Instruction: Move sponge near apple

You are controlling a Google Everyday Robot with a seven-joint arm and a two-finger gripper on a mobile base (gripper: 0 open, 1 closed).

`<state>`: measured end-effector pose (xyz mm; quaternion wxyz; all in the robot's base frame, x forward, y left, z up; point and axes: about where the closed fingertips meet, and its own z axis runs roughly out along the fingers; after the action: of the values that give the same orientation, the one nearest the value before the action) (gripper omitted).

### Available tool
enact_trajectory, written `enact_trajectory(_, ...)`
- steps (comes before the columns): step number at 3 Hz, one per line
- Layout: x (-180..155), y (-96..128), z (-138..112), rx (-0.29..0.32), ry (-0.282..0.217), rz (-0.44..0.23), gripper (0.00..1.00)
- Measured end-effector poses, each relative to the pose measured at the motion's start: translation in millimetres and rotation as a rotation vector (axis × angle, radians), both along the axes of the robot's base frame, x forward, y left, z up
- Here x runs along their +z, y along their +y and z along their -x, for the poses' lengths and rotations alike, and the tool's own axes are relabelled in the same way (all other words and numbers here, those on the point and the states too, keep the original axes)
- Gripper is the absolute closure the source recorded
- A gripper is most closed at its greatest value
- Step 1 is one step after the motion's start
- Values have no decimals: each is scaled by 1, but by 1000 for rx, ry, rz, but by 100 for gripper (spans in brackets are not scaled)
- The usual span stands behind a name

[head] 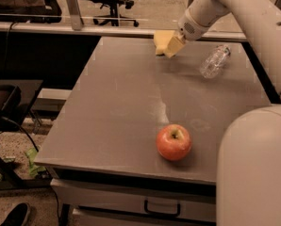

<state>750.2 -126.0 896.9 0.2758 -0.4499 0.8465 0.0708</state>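
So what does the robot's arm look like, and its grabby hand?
The arm is smooth creamy-white, made of fat rounded tubes with a few small dark holes. No loose cables show. The gripper, at the far edge of the table, is a pale yellow block on a white wrist with a grey dotted patch.
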Motion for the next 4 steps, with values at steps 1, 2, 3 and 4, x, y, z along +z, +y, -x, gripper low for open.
enact_trajectory(1,6,6,42,94,14,-30,100)
enact_trajectory(2,7,6,98,214,50,-42,100)
enact_trajectory(3,6,4,131,296,80,-29,100)
enact_trajectory(4,0,-7,173,392,118,13,100)
